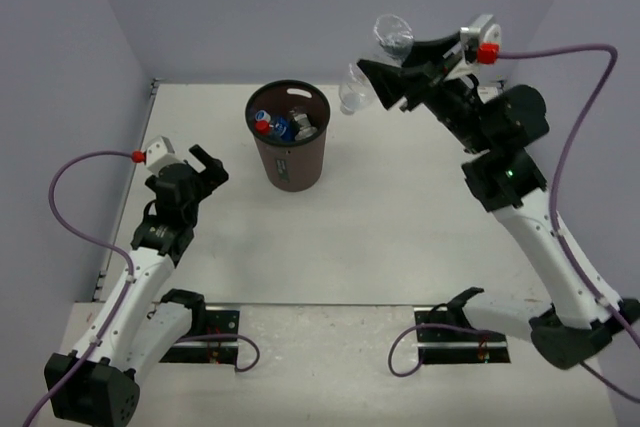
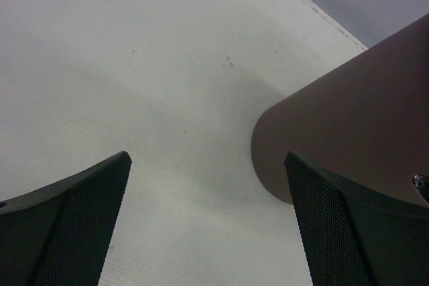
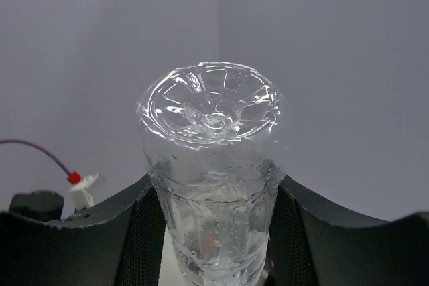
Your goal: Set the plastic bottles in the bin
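1. Nearing the end, by my reading: several plastic bottles [image 1: 283, 125] lie inside the bin [image 1: 290, 162]; none shows on the table [image 1: 400, 227]; only the plain clear bottle [image 3: 211, 165] is left.
2. Right gripper [image 1: 383, 82] is clamped on that bottle, high up, right of and beyond the bin's rim; it needs carrying leftward over the mouth, then releasing.
3. Left gripper [image 1: 205, 169], jaws wide apart and holding nothing, sits low just left of the bin; the back wall [image 1: 300, 7] looks close behind the raised bottle; open room lies above the bin.
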Tool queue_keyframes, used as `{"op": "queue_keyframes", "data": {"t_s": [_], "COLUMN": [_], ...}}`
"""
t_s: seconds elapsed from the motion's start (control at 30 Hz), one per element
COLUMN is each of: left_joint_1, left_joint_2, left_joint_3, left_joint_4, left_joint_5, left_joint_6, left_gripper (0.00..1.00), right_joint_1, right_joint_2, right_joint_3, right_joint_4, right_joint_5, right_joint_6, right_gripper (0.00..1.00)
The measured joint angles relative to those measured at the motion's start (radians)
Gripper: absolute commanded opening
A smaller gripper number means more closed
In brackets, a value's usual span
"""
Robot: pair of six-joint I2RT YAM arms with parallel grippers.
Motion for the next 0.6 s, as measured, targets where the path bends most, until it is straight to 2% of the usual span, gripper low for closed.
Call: {"op": "queue_keyframes", "data": {"t_s": [0.2,0.4,0.6], "left_joint_1": [0.0,0.0,0.0], "left_joint_2": [-0.011,-0.015,-0.017], "left_joint_3": [0.0,-0.004,-0.013], "left_joint_4": [-0.003,-0.004,-0.009], "left_joint_5": [0.015,0.017,0.016], "left_joint_6": [0.0,0.001,0.002], "left_gripper": [1.0,1.0,1.0], "right_joint_1": [0.116,0.148,0.162], "right_joint_2": [0.352,0.708,0.833], "right_joint_3": [0.247,0.447,0.444], "right_joint_4": [0.201,0.223,0.224], "right_joint_5": [0.056,0.11,0.186], "right_joint_6": [-0.065,-0.076,-0.113], "right_gripper": [0.08,0.07,0.08]}}
